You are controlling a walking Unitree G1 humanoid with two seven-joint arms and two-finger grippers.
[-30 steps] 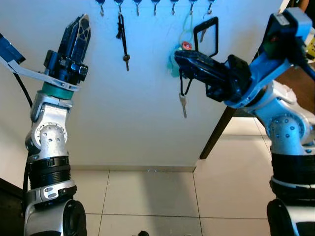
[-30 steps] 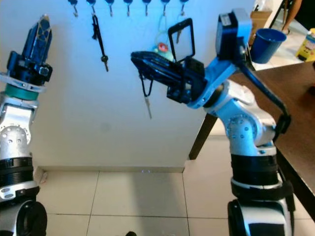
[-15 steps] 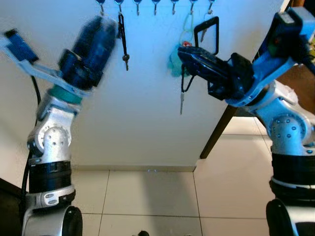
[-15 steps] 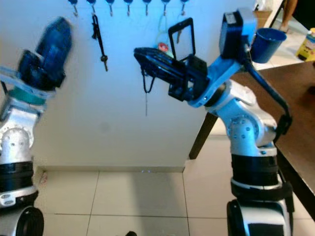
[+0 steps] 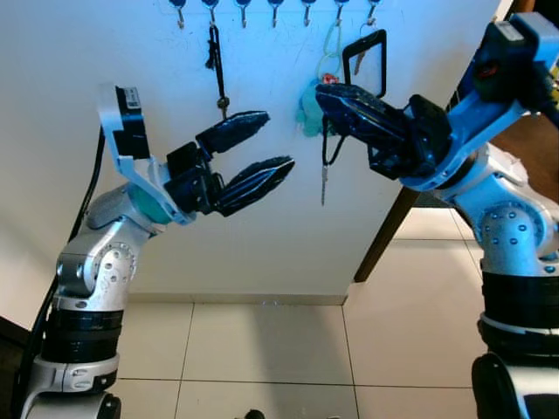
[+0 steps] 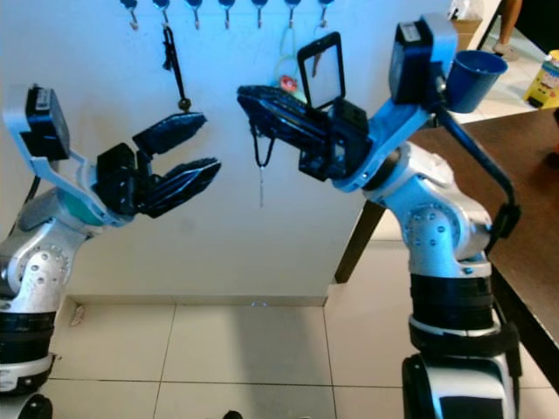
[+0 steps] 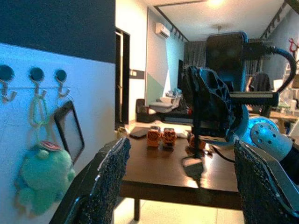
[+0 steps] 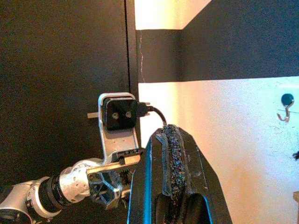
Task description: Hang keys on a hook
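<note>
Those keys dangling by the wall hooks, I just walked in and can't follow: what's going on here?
The right gripper is shut on the keys, holding them up by their black loop near the row of hooks on the white wall, beside a green plush toy. They are not on a hook yet. The left gripper is open, fingers pointing toward the keys. Another key already hangs from one hook.

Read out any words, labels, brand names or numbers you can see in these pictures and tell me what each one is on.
No readable text anywhere.
The small round red tag on the green plush toy hanging from the hooks: too small and blurred to read.
The yellow container on the brown table: print too blurred to read.
The keys held by the right gripper: no visible marking.
</note>
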